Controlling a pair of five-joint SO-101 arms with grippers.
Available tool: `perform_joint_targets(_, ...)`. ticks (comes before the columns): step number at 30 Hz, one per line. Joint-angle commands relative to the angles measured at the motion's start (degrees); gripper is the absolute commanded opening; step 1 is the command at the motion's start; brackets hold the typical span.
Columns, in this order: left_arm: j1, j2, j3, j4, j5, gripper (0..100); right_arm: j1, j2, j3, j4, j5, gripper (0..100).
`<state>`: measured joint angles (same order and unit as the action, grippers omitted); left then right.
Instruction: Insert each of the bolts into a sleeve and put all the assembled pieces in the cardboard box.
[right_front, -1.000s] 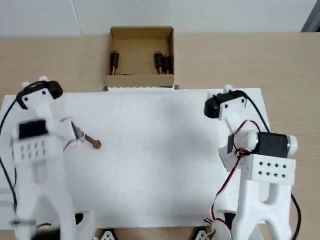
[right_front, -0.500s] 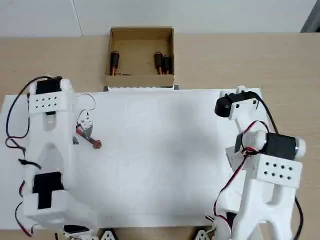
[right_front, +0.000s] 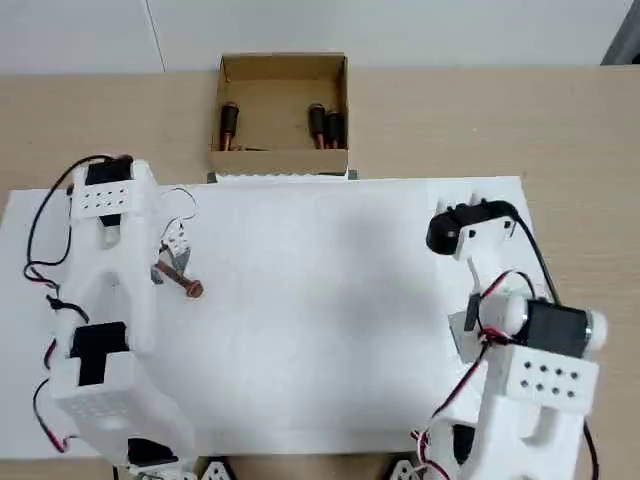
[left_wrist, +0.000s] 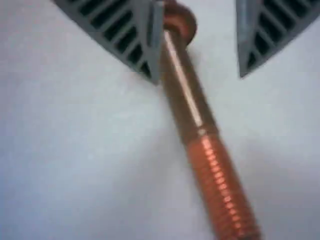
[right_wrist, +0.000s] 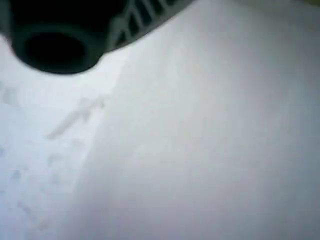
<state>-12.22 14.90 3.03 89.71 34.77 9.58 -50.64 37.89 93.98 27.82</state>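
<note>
Copper-coloured bolt (left_wrist: 192, 115) lies flat on the white sheet (right_front: 320, 330) over the desk (right_front: 560, 120), its head end between the left fingers (left_wrist: 120, 35), which stand apart — one touching it. The right fingers (right_wrist: 145, 15) are clamped on a black sleeve (right_wrist: 55, 47), well apart from the bolt. Step in hand: grasping the bolt. Next — close on the shank, lift, and line it up with the sleeve's bore.

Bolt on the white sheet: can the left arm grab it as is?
Probably yes: the left gripper is open, straddling the head end of the bolt on the sheet, with nothing between them.
</note>
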Motion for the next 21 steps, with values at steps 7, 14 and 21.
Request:
perform_joint_targets(7, 2.81, -0.26, -1.89, -5.01, 0.44, 10, 0.31, -3.56, 0.53, -0.4, -0.62, 0.4)
perform_joint_targets(14, 2.9, 2.2, -1.71, -4.22, 0.44, 10, 0.4, -3.65, 0.53, -0.4, -0.62, 0.4)
perform_joint_targets(21, 2.73, 8.44, -1.89, -0.7, 0.35, 10, 0.48, -3.65, 0.53, -0.4, -0.44, 0.4)
